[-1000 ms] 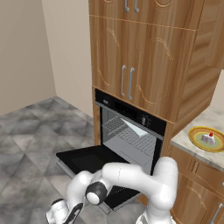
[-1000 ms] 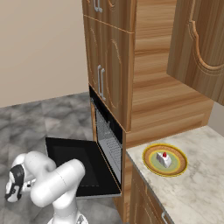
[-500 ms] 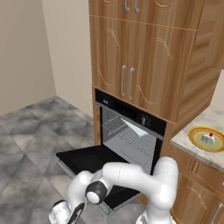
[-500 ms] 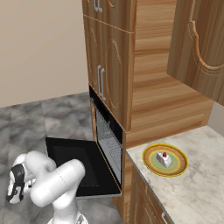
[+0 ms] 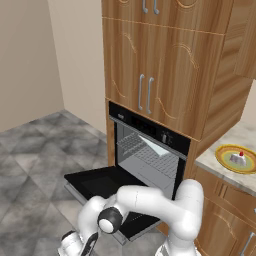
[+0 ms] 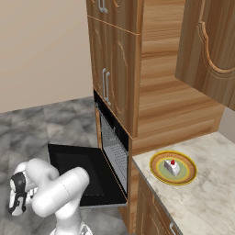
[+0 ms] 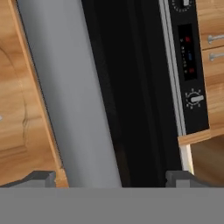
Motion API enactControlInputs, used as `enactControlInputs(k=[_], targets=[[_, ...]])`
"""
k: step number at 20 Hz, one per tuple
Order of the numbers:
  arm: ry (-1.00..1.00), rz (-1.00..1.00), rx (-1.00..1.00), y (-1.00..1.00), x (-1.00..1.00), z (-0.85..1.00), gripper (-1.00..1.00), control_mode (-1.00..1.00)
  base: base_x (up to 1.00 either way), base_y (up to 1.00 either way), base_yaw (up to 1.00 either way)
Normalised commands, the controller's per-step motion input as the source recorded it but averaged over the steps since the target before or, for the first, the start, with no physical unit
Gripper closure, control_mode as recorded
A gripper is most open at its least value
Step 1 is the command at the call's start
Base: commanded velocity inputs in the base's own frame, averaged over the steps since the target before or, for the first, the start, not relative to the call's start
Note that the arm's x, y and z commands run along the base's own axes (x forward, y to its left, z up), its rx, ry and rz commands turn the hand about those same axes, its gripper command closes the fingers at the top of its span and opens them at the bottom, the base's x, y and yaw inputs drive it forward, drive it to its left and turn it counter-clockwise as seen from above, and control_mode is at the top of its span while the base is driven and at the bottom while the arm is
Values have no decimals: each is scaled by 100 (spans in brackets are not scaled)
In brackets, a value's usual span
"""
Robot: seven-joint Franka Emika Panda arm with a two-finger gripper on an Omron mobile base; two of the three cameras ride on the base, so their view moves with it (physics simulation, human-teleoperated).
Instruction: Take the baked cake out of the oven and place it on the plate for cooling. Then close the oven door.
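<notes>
Hanging low w/ jaws wide, gripper (image 7: 109, 177) faces oven door (image 5: 102, 187), down flat; cake (image 6: 172, 167) on plate (image 6: 158, 170).

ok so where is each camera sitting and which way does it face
Left base view: behind the arm on its left, facing the oven with its oven door down; the white arm fills the bottom.
Right base view: behind on the right, looking along the cabinet front; the arm is lower left, end effector low.
Hand view: on the hand, close under the door handle; open fingertips at the bottom.
Both base views share the baked cake on the plate.
</notes>
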Motion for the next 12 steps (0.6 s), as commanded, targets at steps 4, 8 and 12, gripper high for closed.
enactControlInputs(k=[4,8,12], targets=[[-8,0,-18,0,8,0,-100,-100,0,0,0],[-8,0,-19,-1,16,0,-100,-100,0,0,0],[-4,-2,-20,-6,28,0,-100,-100,0,0,0]])
